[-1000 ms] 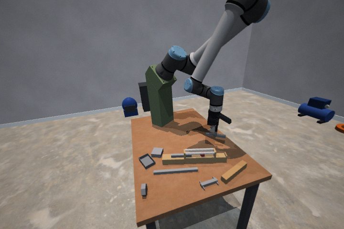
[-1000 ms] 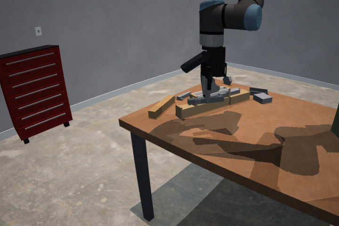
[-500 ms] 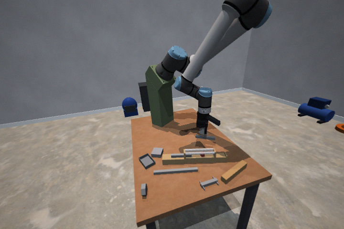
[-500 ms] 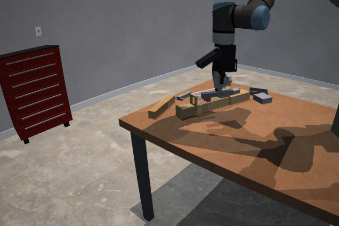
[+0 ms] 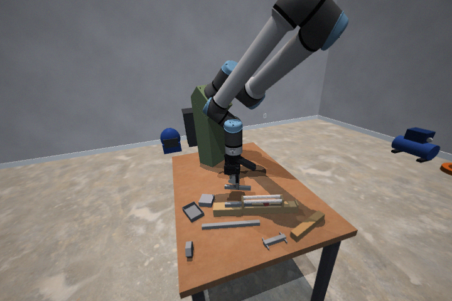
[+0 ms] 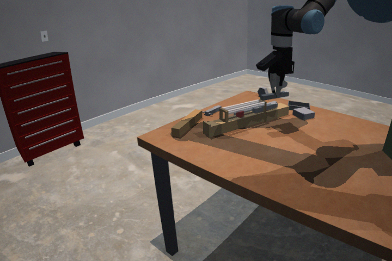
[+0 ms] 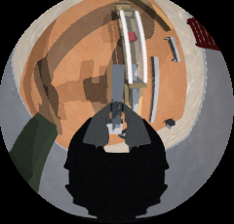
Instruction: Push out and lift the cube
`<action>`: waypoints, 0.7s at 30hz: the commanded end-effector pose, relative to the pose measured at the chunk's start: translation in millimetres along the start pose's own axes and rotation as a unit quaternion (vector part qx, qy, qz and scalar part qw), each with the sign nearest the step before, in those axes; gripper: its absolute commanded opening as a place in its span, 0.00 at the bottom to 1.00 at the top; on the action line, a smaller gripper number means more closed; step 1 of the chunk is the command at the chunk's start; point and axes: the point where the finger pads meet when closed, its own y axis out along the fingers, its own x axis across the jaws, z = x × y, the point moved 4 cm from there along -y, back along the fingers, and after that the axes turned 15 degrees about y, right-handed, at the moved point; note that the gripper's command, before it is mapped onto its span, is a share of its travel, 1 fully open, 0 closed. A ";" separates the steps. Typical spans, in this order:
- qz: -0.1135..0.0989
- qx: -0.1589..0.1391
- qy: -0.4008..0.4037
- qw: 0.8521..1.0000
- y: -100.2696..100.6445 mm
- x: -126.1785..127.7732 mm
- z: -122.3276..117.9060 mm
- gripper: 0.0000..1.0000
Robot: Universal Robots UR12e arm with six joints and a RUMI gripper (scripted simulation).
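Note:
My gripper (image 5: 237, 184) (image 6: 276, 92) (image 7: 116, 103) is shut on a flat grey bar (image 5: 246, 187) (image 6: 284, 94) (image 7: 117, 83). It holds the bar roughly level above the table, on the robot-base side of the wooden channel (image 5: 262, 210) (image 6: 243, 123). The red cube (image 5: 266, 204) (image 6: 239, 114) (image 7: 132, 37) is inside the channel, under the clear rod roof, nearer the short ledge with the raised lip (image 5: 295, 203). Another grey bar (image 5: 233, 204) (image 6: 267, 106) lies in the channel from the long-ledge end, partly under the roof. Its contact with the cube cannot be told.
A grey block (image 5: 206, 200) (image 6: 303, 112) and a shallow tray (image 5: 187, 214) are near the long-ledge end. A long grey bar (image 5: 230, 224) (image 7: 155, 88), a pronged grey piece (image 5: 275, 239) (image 6: 213, 110), a wooden block (image 5: 307, 226) (image 6: 187, 123) and a small grey piece (image 5: 189, 249) lie beyond the channel.

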 end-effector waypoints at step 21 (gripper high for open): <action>0.013 0.006 -0.067 0.998 10.5 112.3 -128.4 0.00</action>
